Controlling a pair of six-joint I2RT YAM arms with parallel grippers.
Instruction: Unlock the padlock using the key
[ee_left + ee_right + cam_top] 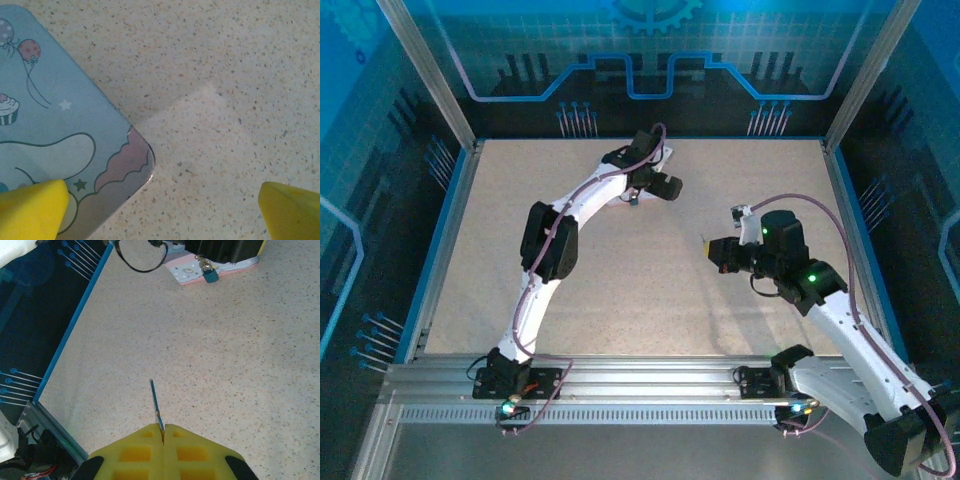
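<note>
Edges: table (640, 300) is a speckled beige slab w/ a blue rim (432, 255) on the L, far & R sides. The near edge is the alu rail (650, 385) that carries both arm bases. Metal posts (425, 70) rise at the far corners. Mid-table is bare, w/ wide open floor btw the two arms. In the right wrist view the blue rim runs diagonally down the pic's left side, well off the key's line. From the fingers up to the box there is only open tabletop.

L arm reaches to far-centre, w/ the left gripper (638, 192) over the tin box (55, 125). In the left wrist view its jaws stand wide apart and hold nothing. One yellow pad (30, 212) at the pic's lower left sits over the printed lid; can't tell if it touches. The other pad is well out over bare table. The box's rounded corner lies btw them, nearer the lower-left pad.

R arm is elbowed in from the R side, w/ the right gripper (713, 250) pointing toward mid-table. In the right wrist view its pads are pressed together, clamped on the key (155, 399). The thin blade sticks out ahead from the seam, tilted a bit to the pic's left.

The padlock (210, 275) is small and teal, hanging at the box's front face near the top of the right wrist view. It is to the right of the blade's line and well apart from the key tip. The L arm's black gripper body is just above it. A black cable loop (142, 262) hangs left of the box. Shackle is too small to read.
</note>
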